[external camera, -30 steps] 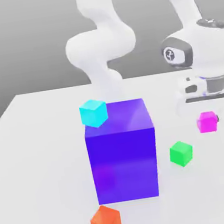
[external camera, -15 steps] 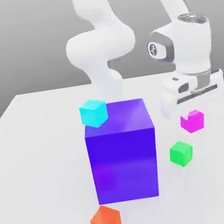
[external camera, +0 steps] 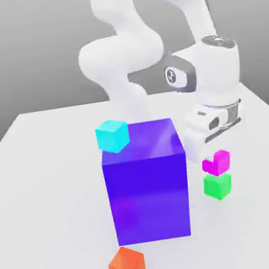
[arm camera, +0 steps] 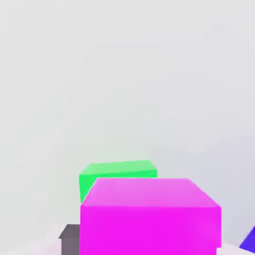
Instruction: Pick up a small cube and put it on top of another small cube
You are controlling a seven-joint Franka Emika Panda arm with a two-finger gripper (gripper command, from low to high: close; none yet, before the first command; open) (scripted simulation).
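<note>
My gripper is shut on the small magenta cube, which hangs tilted under the white hand. The small green cube rests on the table directly below it. The gap between the two is very small, and I cannot tell whether they touch. In the hand view the magenta cube fills the foreground, with the green cube partly hidden behind it. A dark finger pad shows beside the magenta cube.
A big purple-blue cube stands close on the exterior view's left of the green cube; its corner shows in the hand view. A cyan cube sits at its upper-left corner. An orange-red cube lies near the white table's front.
The gripper has carried the magenta cube toward the exterior view's left and nearer the front, from beside the green cube to just above it. The other cubes have not moved.
</note>
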